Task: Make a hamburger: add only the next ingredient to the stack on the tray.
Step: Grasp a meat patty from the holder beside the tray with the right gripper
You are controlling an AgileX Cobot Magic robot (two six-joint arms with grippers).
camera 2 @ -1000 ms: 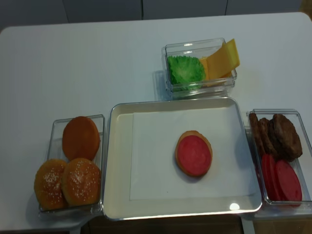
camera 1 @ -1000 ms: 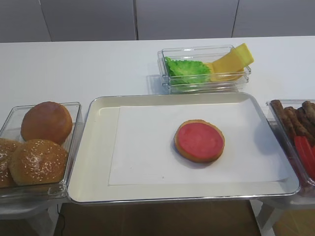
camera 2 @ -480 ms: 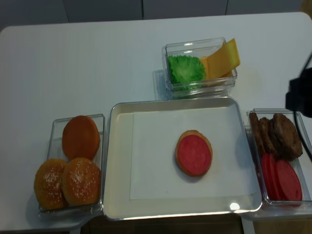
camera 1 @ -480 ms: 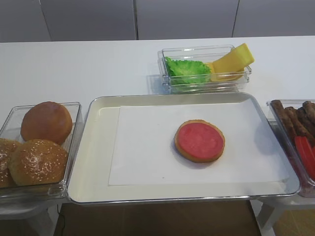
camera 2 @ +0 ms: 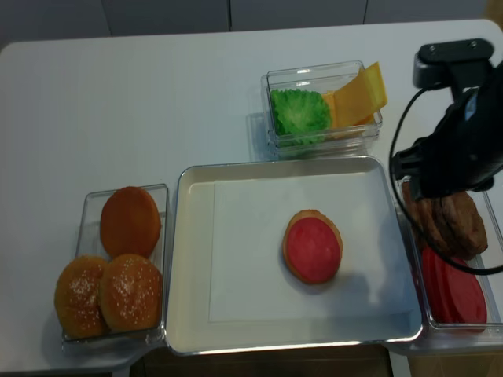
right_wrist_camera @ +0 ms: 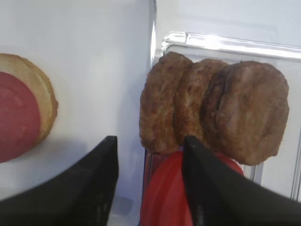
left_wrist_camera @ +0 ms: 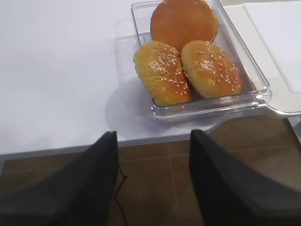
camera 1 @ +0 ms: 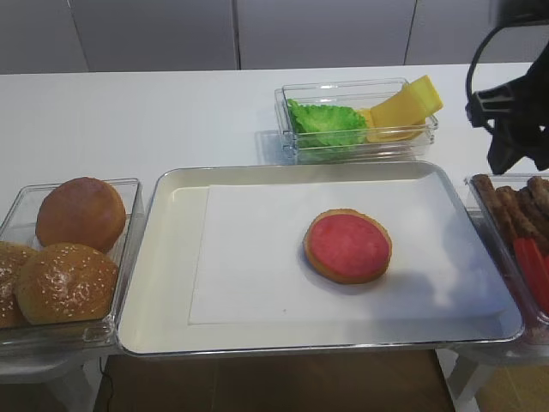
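Four dark-brown meat patties (right_wrist_camera: 214,110) lean on edge in a clear bin (camera 2: 487,188) right of the tray (camera 2: 177,259), behind red slices (right_wrist_camera: 169,197). The stack, a tan bun base with a red-pink top (camera 2: 313,247), lies alone on the tray's white paper. My right gripper (right_wrist_camera: 149,140) hangs open above the near left patty and the bin's left wall, touching nothing. Its arm (camera 2: 456,149) covers the bin's far end. My left gripper (left_wrist_camera: 153,136) is open and empty, over the floor beyond the table edge, near the bun bin (left_wrist_camera: 256,92).
A clear bin at the left holds one plain bun (camera 2: 130,221) and two seeded buns (camera 2: 106,292). Behind the tray, another bin holds green lettuce (camera 2: 299,110) and yellow cheese slices (camera 2: 357,98). The table edge runs just in front of the tray.
My right arm has come in from the right edge and now hangs over the patty bin. Its jaws have narrowed slightly. The bun base and the bins have not moved.
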